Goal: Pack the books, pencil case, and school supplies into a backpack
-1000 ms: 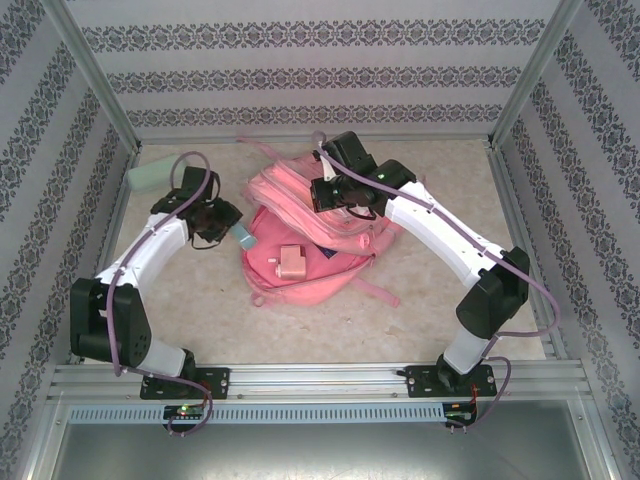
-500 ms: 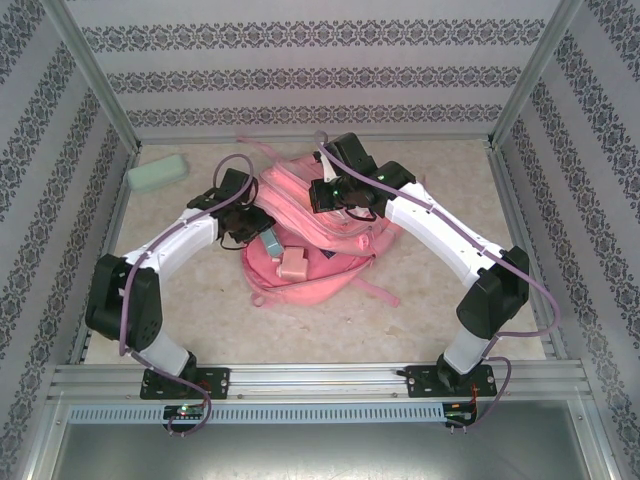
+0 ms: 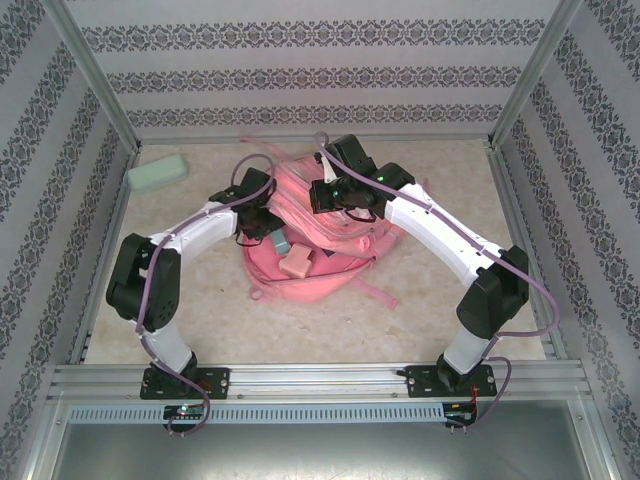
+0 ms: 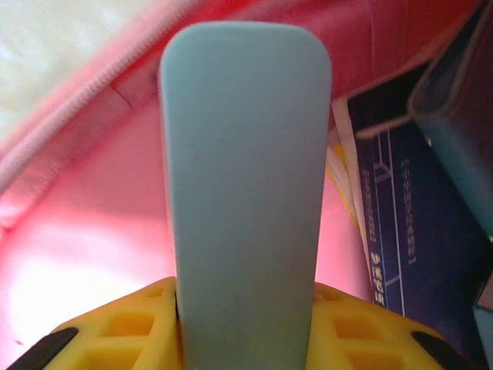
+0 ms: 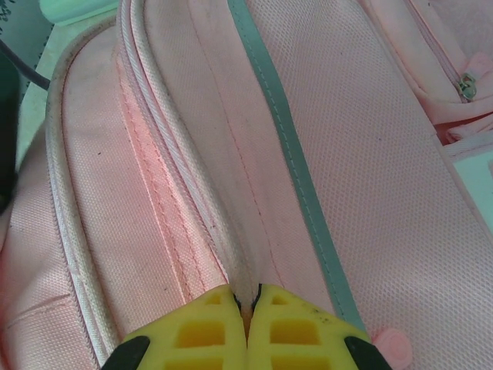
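- The left gripper has swung in over the last second from the left of the frame. It now sits at the mouth of the large soft pink backpack, middle of the top view.
- It is clenched on a flat teal-blue oblong pad, which stands upright between its yellow fingers and points into the opening.
- The right gripper has not moved. It is pinched tight on a fold of the backpack's piped seam, holding the flap up.
- By my reading, the pad is about to be dropped in, so one more of the supplies is nearly packed.
- Inside, at the right of the left wrist view, lie a thin navy blue book and a second teal-blue pad.
- A small pink boxy block rests on the open backpack.
- The pale mint-green oblong pencil case lies on the bench at upper left, well apart and not yet packed.
- The navy book carries white printed lines and characters, too blurred to read; no brand is visible.
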### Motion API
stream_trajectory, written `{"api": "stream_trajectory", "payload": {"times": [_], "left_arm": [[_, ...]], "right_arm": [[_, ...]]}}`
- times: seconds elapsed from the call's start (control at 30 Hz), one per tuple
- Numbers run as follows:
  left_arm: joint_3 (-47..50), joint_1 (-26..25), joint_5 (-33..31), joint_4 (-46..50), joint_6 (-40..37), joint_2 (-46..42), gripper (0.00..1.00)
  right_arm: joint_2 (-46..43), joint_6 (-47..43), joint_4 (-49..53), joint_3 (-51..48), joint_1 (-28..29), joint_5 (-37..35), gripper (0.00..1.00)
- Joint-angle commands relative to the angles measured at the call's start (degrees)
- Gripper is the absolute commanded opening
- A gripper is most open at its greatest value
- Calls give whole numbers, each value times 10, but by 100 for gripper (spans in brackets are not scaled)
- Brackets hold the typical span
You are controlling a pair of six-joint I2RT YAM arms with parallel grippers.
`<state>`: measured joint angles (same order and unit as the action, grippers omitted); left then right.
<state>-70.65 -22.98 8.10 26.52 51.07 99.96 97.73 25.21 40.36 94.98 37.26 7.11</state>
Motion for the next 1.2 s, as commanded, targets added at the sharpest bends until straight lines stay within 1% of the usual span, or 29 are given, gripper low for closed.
{"api": "stream_trajectory", "payload": {"times": [0.0, 0.2, 0.23, 0.33, 0.4, 0.47, 0.6, 0.63, 0.7, 0.77, 0.8, 0.83, 0.9, 1.0, 1.07, 1.17], "left_arm": [[0, -39, 12, -29, 34, 0, 26], [22, -58, 8, -33, 72, -24, 26], [24, -61, 9, -34, 75, -27, 28], [17, -64, -3, -15, 70, -26, 45], [5, -63, -21, 9, 58, -27, 50], [-5, -62, -33, 28, 48, -34, 58], [-21, -53, -54, 69, 26, -54, 67], [-24, -49, -62, 85, 22, -61, 77], [-26, -39, -73, 109, 7, -75, 79], [-24, -23, -78, 133, -11, -94, 80], [-24, -15, -80, 144, -19, -102, 84], [-23, -4, -82, 154, -27, -111, 90], [-22, 23, -78, 164, -50, -124, 92], [-26, 75, -70, 171, -79, -132, 98], [-34, 112, -67, 167, -100, -130, 100], [-59, 165, -65, 157, -131, -109, 100]], "right_arm": [[-21, 17, -34, -2, -2, -6, 0], [-18, 17, -36, -6, -3, -4, 0], [-18, 17, -36, -5, -3, -4, 0], [-15, 17, -37, -5, -4, -4, 0], [-14, 17, -37, -2, -3, -4, 0], [-14, 17, -36, -3, -4, -4, 0], [-18, 18, -36, -10, -6, -6, 0], [-20, 19, -37, -12, -6, -7, 0], [-22, 19, -38, -15, -8, -5, 0], [-24, 19, -39, -17, -8, -4, 0], [-25, 19, -40, -18, -8, -1, 0], [-25, 19, -43, -19, -8, 3, 0], [-26, 19, -45, -21, -6, 6, 0], [-25, 19, -47, -21, -2, 9, 0], [-26, 20, -49, -23, 2, 8, 0], [-26, 24, -56, -28, 10, 10, 0]]}}
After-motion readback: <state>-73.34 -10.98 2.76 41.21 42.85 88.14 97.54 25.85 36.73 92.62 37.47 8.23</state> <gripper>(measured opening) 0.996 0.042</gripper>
